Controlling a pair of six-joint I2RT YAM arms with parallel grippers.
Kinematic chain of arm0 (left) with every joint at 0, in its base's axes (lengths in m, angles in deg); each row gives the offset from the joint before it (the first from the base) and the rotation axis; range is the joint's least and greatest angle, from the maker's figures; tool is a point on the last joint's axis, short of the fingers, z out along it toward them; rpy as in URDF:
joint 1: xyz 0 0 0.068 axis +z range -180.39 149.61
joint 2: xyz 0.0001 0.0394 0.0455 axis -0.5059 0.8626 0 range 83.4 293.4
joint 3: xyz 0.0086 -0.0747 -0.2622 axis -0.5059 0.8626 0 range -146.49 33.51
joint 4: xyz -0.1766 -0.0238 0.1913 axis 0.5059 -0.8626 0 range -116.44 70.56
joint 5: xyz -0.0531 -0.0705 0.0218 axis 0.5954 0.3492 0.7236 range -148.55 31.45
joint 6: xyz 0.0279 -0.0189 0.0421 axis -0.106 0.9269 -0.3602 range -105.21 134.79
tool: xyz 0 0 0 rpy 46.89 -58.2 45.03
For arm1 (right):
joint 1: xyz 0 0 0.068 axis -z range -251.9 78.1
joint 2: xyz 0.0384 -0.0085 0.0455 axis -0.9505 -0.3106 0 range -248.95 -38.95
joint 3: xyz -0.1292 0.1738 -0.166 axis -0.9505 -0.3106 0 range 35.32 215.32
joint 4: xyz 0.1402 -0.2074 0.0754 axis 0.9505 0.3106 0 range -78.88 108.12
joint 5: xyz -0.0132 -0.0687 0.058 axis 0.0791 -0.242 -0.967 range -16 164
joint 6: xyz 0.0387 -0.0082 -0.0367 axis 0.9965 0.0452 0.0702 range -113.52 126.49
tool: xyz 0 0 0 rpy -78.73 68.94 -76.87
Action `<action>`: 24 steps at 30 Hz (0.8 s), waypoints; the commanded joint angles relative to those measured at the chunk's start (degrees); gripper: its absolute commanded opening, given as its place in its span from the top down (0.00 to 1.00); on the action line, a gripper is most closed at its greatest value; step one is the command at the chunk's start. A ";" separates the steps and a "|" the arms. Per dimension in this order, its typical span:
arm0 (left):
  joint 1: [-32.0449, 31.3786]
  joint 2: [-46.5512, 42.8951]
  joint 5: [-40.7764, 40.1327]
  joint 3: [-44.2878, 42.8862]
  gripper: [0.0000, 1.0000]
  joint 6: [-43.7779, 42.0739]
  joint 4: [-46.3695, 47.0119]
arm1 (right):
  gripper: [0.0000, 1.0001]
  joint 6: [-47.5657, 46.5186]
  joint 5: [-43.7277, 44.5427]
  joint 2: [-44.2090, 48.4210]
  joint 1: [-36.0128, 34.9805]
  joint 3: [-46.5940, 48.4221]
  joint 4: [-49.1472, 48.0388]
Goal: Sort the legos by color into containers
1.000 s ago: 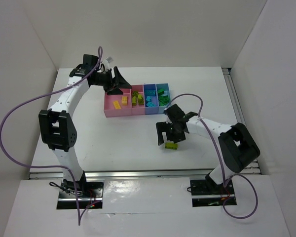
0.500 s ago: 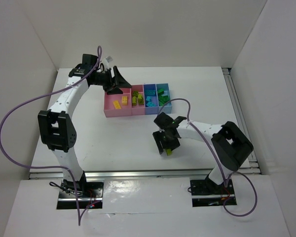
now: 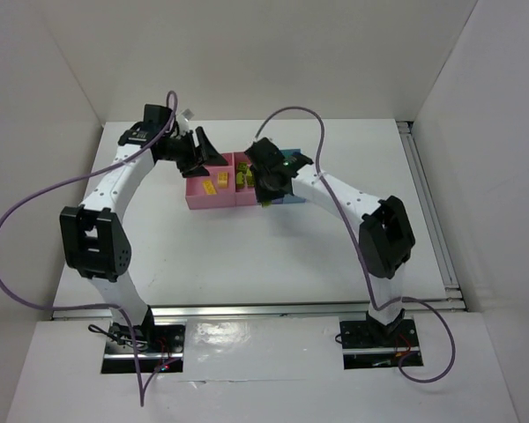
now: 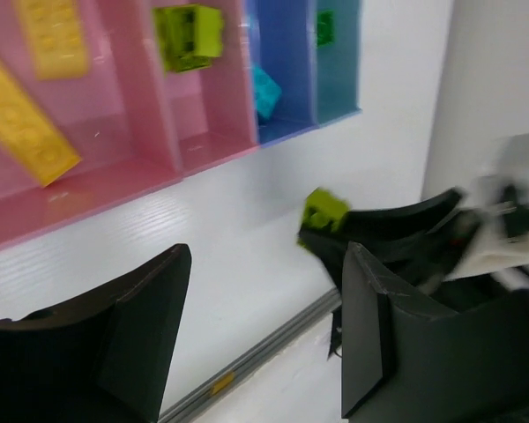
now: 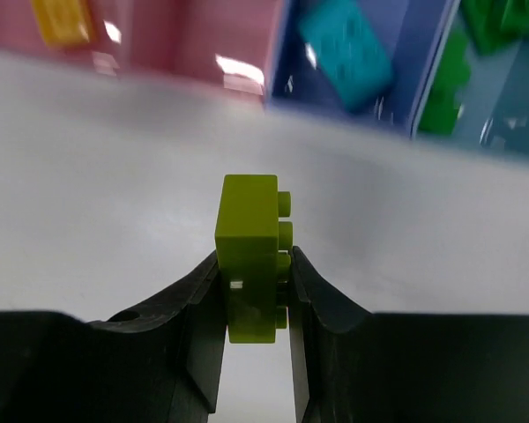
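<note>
My right gripper (image 5: 254, 291) is shut on a lime lego (image 5: 249, 256), which stands on end between the fingers. In the top view it hangs at the front edge of the containers (image 3: 213, 187), by the blue-violet bin; the lime lego (image 3: 265, 202) shows just below the black fingers. The left wrist view catches the same lime lego (image 4: 324, 211) in front of the row. My left gripper (image 4: 264, 326) is open and empty, hovering over the left pink bin's back side (image 3: 203, 157). Yellow legos (image 4: 22, 115) lie in the left pink bin, lime ones (image 4: 188, 35) in the second pink bin.
A cyan lego (image 5: 344, 48) lies in the blue-violet bin and dark green legos (image 5: 458, 97) in the light blue bin. White walls enclose the table on three sides. A purple cable arcs above the right arm (image 3: 291, 115).
The right gripper closed on the lime lego on the table, lifted it and carried it back and left to the front of the containers. The left gripper shifted slightly.
</note>
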State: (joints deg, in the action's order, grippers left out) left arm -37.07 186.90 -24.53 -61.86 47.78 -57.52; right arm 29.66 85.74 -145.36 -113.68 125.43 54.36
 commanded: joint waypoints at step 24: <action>11.34 -19.21 -14.33 18.82 0.29 1.91 -0.50 | 0.00 -5.00 9.59 -3.65 5.83 10.73 -19.51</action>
State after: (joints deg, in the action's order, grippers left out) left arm -25.81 171.38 -38.19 -43.67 50.91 -58.83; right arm 22.23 87.84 -158.91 -107.76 141.47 41.75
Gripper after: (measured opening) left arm 0.709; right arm 0.988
